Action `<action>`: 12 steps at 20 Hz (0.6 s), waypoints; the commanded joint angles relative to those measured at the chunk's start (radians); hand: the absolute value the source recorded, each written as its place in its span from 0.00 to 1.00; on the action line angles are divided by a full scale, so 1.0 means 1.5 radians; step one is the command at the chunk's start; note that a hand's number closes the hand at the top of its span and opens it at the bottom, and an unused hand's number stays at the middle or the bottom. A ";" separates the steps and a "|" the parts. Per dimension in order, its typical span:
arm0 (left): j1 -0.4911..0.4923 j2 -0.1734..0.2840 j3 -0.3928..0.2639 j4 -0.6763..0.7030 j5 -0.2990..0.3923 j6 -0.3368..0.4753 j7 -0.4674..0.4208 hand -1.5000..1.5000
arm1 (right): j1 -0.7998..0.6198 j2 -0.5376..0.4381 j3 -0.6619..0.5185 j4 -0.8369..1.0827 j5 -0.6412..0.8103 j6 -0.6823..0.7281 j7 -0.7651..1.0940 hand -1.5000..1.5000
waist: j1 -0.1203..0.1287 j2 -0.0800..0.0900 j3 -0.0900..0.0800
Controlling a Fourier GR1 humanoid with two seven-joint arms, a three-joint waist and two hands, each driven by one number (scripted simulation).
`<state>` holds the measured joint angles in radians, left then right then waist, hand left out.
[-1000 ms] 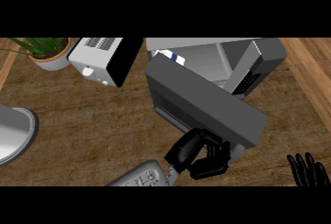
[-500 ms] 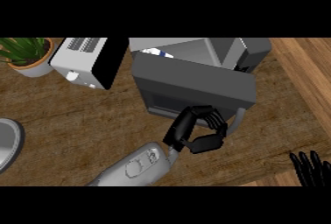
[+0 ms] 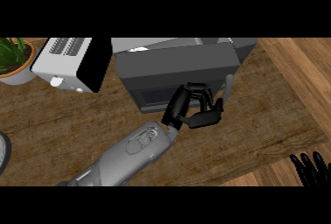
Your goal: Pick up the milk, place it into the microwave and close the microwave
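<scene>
The grey microwave (image 3: 241,47) stands at the back centre of the counter. Its dark door (image 3: 174,65) lies almost flat across the front, nearly shut. The milk is mostly hidden behind the door, a white bit showing above it. My left hand (image 3: 202,117) rests against the door's lower front, near its right edge, half closed with fingers curled toward the thumb, holding nothing. My right hand (image 3: 309,168) shows only as upright fingers at the lower right edge, resting and open.
A white toaster (image 3: 65,61) with a black side stands left of the microwave. A potted plant (image 3: 14,65) sits at the far left. A grey rim (image 3: 3,151) shows at the left edge. Lighter wood (image 3: 304,83) borders the counter on the right.
The microwave door has swung from wide open to nearly shut, with my left hand following it up and back. The right hand has stayed still.
</scene>
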<state>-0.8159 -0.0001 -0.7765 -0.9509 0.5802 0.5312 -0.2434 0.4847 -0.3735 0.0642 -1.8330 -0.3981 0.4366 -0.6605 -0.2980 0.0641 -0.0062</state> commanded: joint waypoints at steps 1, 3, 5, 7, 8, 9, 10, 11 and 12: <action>-0.050 0.000 0.035 0.041 0.035 -0.005 -0.026 1.00 | -0.003 -0.013 -0.007 -0.017 -0.025 0.023 -0.002 0.00 | -0.014 0.007 0.001; -0.062 0.000 0.038 0.057 0.048 0.001 -0.035 1.00 | 0.007 -0.023 -0.011 -0.031 -0.029 0.024 0.006 0.00 | -0.026 0.006 0.001; -0.082 0.000 0.044 0.074 0.061 -0.007 -0.039 1.00 | 0.004 -0.022 0.004 -0.038 -0.029 0.025 0.016 0.00 | -0.028 0.010 0.002; -0.093 0.000 0.049 0.094 0.068 -0.009 -0.050 1.00 | 0.011 -0.034 -0.006 -0.046 -0.038 0.032 0.016 0.00 | -0.039 0.011 0.002; -0.097 0.000 0.054 0.104 0.074 -0.009 -0.054 1.00 | 0.005 -0.032 -0.002 -0.053 -0.041 0.032 0.018 0.00 | -0.036 0.014 0.002; -0.097 0.000 0.053 0.108 0.080 -0.015 -0.063 1.00 | 0.008 -0.029 0.002 -0.058 -0.044 0.031 0.019 0.00 | -0.038 0.014 0.002; -0.104 0.000 0.052 0.105 0.087 -0.009 -0.064 1.00 | 0.007 -0.031 0.003 -0.057 -0.046 0.033 0.021 0.00 | -0.044 0.014 0.003; -0.099 0.000 0.054 0.112 0.088 -0.014 -0.072 1.00 | 0.011 -0.038 -0.003 -0.058 -0.049 0.038 0.022 0.00 | -0.047 0.016 0.003; -0.099 0.000 0.053 0.115 0.093 -0.011 -0.077 1.00 | 0.012 -0.035 0.005 -0.067 -0.051 0.035 0.026 0.00 | -0.046 0.015 0.002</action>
<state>-0.9078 0.0016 -0.7224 -0.8401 0.6921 0.5315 -0.3416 0.4984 -0.4182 0.0652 -1.9135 -0.4602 0.4659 -0.6185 -0.3504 0.0768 -0.0036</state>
